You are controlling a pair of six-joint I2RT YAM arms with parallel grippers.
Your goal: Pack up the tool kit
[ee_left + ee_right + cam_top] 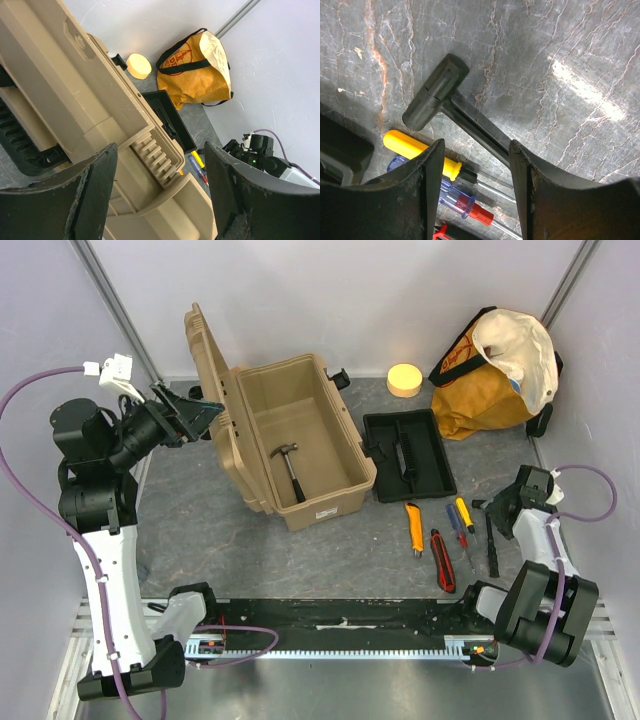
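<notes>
The tan tool kit sits open on the desk, left of centre, with its lid tipped up leftward (a hammer lies inside). The left hand hovers by the lid, fingers apart. The right hand, also spread, straddles a black mallet.

An orange-yellow bag with black straps slumps in the far right corner of the grey marbled surface, pale lining showing at its open mouth. A round pale-yellow disc lies near it along the far edge.
</notes>
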